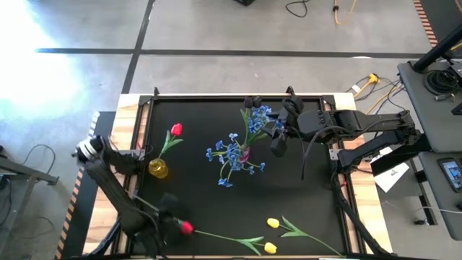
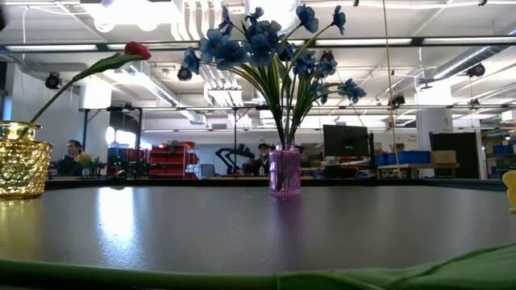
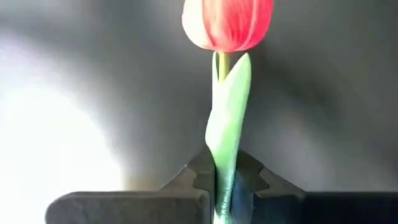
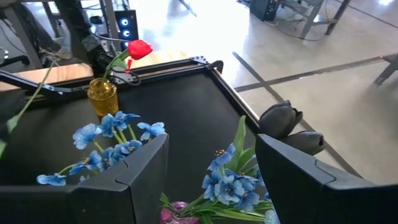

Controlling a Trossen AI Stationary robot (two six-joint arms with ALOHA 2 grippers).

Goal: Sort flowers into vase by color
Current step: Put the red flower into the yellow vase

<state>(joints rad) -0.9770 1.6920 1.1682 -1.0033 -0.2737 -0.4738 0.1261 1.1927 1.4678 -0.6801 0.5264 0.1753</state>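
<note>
My left gripper [image 1: 172, 225] is at the table's near edge, shut on a red tulip [image 1: 187, 228] whose green stem [image 1: 231, 237] runs toward the left. A second red tulip [image 1: 175, 131] stands in the yellow vase [image 1: 159, 169]. Blue blossoms [image 1: 231, 155] fill the purple vase [image 2: 285, 171]. My right gripper [image 4: 211, 168] hovers open above those blossoms [image 4: 230, 180] and touches nothing. Two dark blooms [image 4: 280, 118] sit just beyond it. Two yellow tulips [image 1: 273, 223] lie on the table near the near edge. My left gripper pinches the red tulip between its two fingers [image 3: 193, 180], on the stem and its wrapping leaf [image 3: 227, 149] a short way below the head [image 3: 227, 22]. The fingers lie across the stem. The long stem trails off toward the left.
The black mat has a raised frame [image 1: 216, 97] around it. Free mat lies between the two vases and the near edge. A green leaf or stem [image 2: 322, 274] lies right in front of the low camera. Cables and equipment [image 1: 433, 79] sit right of the table.
</note>
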